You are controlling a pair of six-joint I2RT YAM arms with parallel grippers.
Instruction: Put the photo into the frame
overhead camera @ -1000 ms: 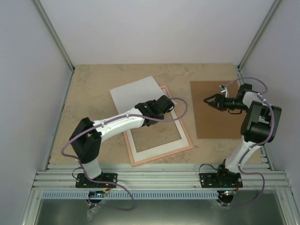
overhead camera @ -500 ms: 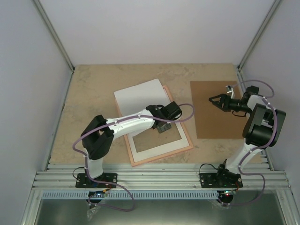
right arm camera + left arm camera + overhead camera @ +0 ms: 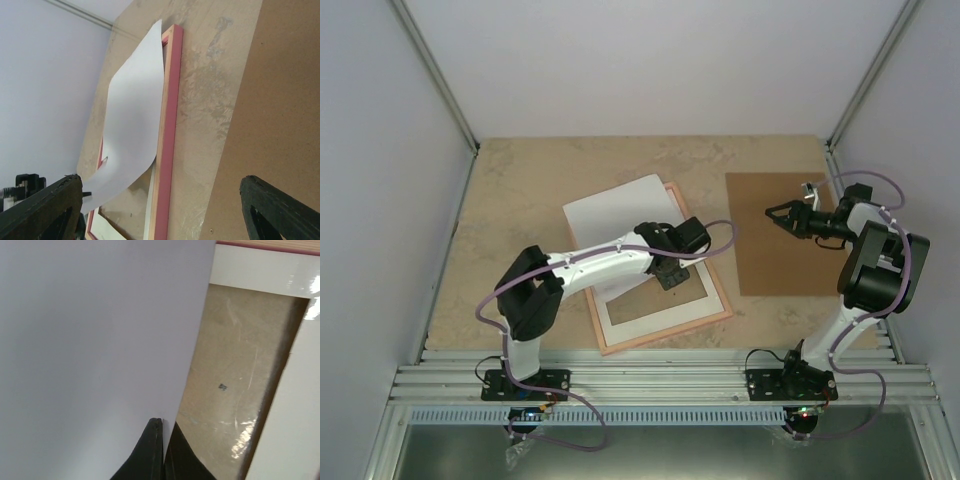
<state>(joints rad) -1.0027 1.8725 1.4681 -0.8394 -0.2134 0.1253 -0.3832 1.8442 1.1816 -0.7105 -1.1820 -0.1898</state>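
Observation:
The photo shows its plain white back and lies curled over the far left part of the pink frame. My left gripper is shut on the photo's near right edge, over the frame's opening. In the left wrist view the black fingertips pinch the white sheet, with the frame's white inner border beyond. My right gripper is open and empty above the brown cardboard sheet. The right wrist view shows the photo bowed over the frame.
The brown cardboard sheet lies flat to the right of the frame, with a strip of table between them. White walls and metal posts close off the back and both sides. An aluminium rail runs along the near edge.
My left gripper has carried the photo's edge right and nearer, over the frame's opening. My right gripper has drawn back a little to the right over the cardboard.

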